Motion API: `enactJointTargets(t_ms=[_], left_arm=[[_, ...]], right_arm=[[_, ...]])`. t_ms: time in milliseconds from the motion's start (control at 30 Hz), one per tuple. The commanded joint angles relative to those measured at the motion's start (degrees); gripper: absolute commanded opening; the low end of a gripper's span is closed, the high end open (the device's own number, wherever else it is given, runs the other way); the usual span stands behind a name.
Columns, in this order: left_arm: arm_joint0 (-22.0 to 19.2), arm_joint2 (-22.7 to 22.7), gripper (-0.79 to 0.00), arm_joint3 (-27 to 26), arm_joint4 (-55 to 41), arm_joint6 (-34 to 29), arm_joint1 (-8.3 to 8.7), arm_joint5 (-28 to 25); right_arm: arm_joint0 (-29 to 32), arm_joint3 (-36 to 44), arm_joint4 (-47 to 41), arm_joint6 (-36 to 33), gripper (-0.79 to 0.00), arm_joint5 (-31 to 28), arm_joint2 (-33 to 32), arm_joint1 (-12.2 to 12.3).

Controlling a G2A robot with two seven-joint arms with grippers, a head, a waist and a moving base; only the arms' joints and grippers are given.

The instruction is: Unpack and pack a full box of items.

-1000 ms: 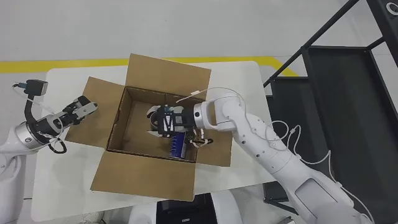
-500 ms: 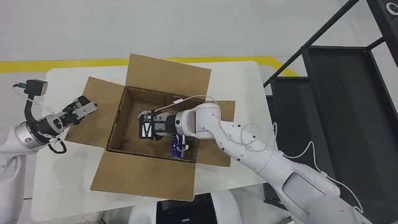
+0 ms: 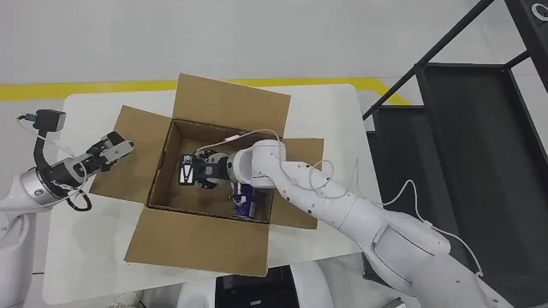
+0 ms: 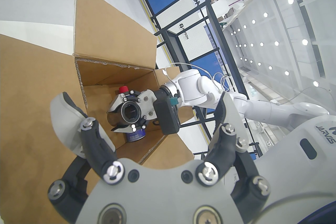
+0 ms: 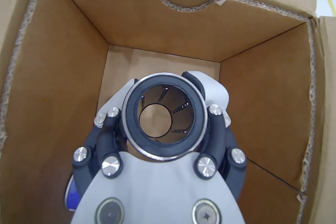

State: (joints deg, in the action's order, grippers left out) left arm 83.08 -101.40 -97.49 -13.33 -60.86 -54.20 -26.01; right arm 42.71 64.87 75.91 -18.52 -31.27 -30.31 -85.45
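Box (image 3: 163,174): open brown cardboard, all four flaps folded outward; it stands on the white table (image 3: 94,107).
Metal cylinder (image 5: 164,150): hollow, with a silvery rim and a dark lining. It is inside the box, toward the side wall on the left arm's side. The box floor shows through its open middle. I cannot tell whether it touches the floor.
Right end effector (image 3: 190,174): down inside the box, fingers (image 5: 210,89) pressed on either side of the metal cylinder, pinching it.
Blue can (image 3: 246,202): inside the box, close to the wall on the robot's side, beside the right arm.
Red cap (image 4: 123,89): inside the box, just beyond the right end effector; what it sits on is hidden.
Left end effector (image 3: 120,148): outside the box, over its outward-folded side flap and pointed toward the box opening. Its fingers (image 4: 67,117) are spread wide with nothing between them.
Flaps: the far flap of the box stands up more than the others.
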Motion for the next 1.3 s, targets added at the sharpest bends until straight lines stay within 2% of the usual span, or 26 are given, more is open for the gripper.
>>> enactJointTargets(t_ms=[0, 300, 733, 767, 800, 833, 1067, 1267], left_arm=[[0.0, 0.0, 0.000, 0.0, 0.0, 0.0, 0.00, 0.0], [0.0, 0.0, 0.000, 0.0, 0.0, 0.0, 0.00, 0.0], [0.0, 0.0, 0.000, 0.0, 0.0, 0.0, 0.00, 0.0], [0.0, 0.0, 0.000, 0.0, 0.0, 0.0, 0.00, 0.0], [0.0, 0.0, 0.000, 0.0, 0.0, 0.0, 0.00, 0.0], [0.0, 0.0, 0.000, 0.0, 0.0, 0.0, 0.00, 0.0], [0.0, 0.0, 0.000, 0.0, 0.0, 0.0, 0.00, 0.0], [0.0, 0.0, 0.000, 0.0, 0.0, 0.0, 0.00, 0.0]], right_arm=[[-1.1, -2.1, -0.8, 0.1, -0.785, -0.1, 0.7, -0.9], [-4.6, -11.2, -0.5, 1.3, -0.785, -0.6, 4.3, -4.8], [-6.9, -20.9, 3.3, 3.6, -0.785, 2.6, 7.1, -9.1], [-7.1, -21.5, 3.5, 3.7, -0.665, 2.8, 7.1, -9.4], [-7.1, -22.1, 3.5, 3.7, -0.283, 2.9, 7.2, -9.6], [-7.3, -22.6, 3.4, 3.6, 0.000, 2.8, 7.2, -9.9], [-7.9, -25.0, 3.7, 3.8, 0.000, 2.4, 6.9, -11.0], [-8.6, -24.0, 4.4, 4.1, 0.000, 1.6, 6.0, -11.2]])
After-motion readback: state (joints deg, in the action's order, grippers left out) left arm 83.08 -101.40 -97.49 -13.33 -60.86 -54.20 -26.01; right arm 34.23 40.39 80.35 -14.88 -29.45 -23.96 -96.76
